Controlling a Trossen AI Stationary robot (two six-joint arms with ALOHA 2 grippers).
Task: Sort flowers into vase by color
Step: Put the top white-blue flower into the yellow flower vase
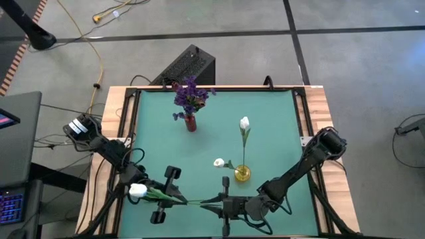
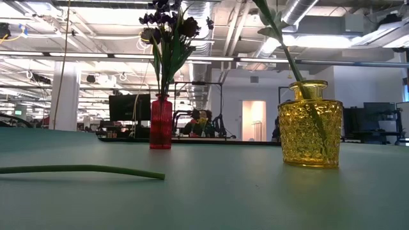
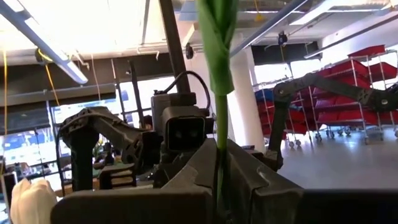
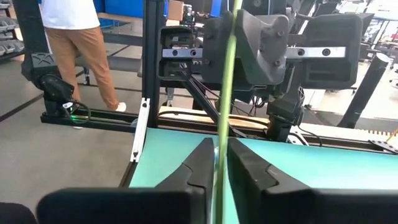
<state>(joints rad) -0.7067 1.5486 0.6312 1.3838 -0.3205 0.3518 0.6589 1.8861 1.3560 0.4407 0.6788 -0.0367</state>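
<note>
Both grippers, left (image 1: 174, 196) and right (image 1: 222, 201), are at one white flower's stem (image 1: 192, 200), the left clenched, the right opening. I judge this a handover: the right should release before the left lifts toward the yellow vase (image 1: 242, 174).

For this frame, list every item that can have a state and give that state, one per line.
White flower: held level above the table's near edge, stem held by the left tool.
Left tool: shut on the stem.
Right tool: opening around the stem's free end.
Red vase: upright, holds purple flowers.
Yellow vase: upright, holds two white flowers.
</note>
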